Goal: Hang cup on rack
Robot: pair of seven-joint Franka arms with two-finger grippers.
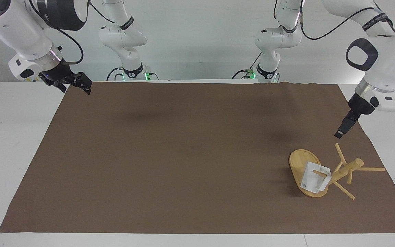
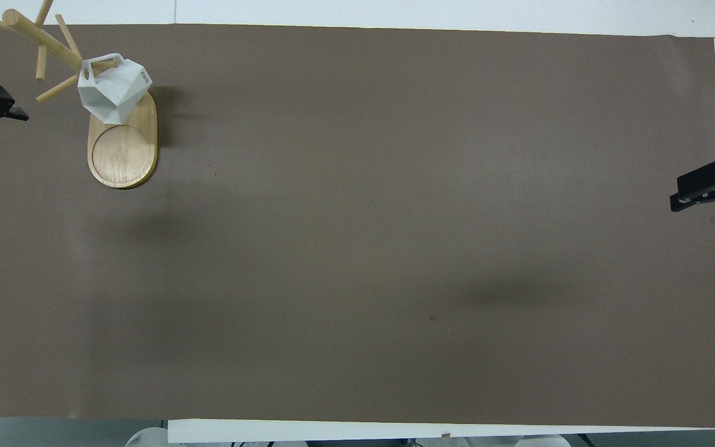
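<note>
The cup [image 1: 315, 180] hangs by its handle on a peg of the rack [image 1: 334, 173] at the left arm's end of the table - seemingly done - with the left gripper [image 1: 339, 133] empty, fingers spread, up at the rack's nine o'clock, and the right gripper [image 1: 75, 82] open, waiting.

One cup [image 1: 314, 177] hangs on one rack [image 1: 334, 173]; one brown mat [image 1: 183, 154] lies under the rack, and two grippers are up above that mat.
</note>
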